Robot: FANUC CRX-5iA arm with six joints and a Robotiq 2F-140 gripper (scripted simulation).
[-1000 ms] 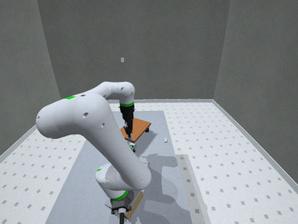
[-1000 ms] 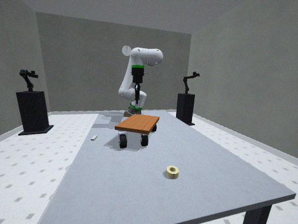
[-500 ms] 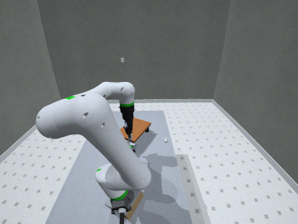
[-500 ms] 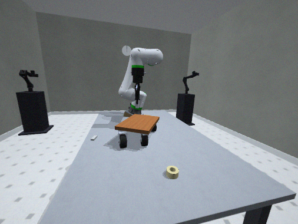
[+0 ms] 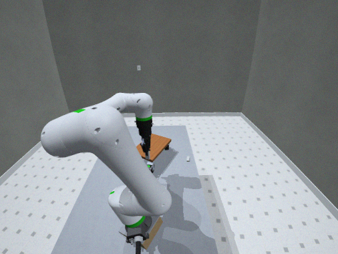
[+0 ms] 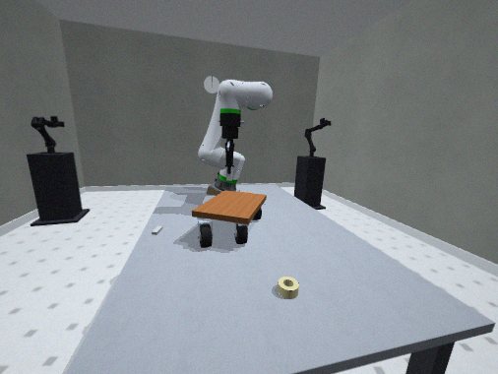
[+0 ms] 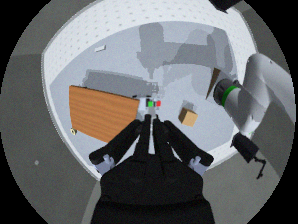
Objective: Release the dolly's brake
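- Gripper [image 7: 152,117] hung from the white arm [image 5: 100,140], fingers closed on a thin, light-coloured object, pointing down above the robot-side end of the dolly.
- Grey table [image 6: 344,295] carried the dolly [image 6: 230,206], whose wooden deck stood level on its wheels near the arm's base; nothing held it up.
- Caster [image 5: 150,166] at the robot-side corner lay almost directly under the closed fingertips.
- Brake pedal [image 7: 154,104] showed a green and a red end in the wrist view; which end sat lower could not be told. Contact was judged not yet made, so pressing the green end down remained.
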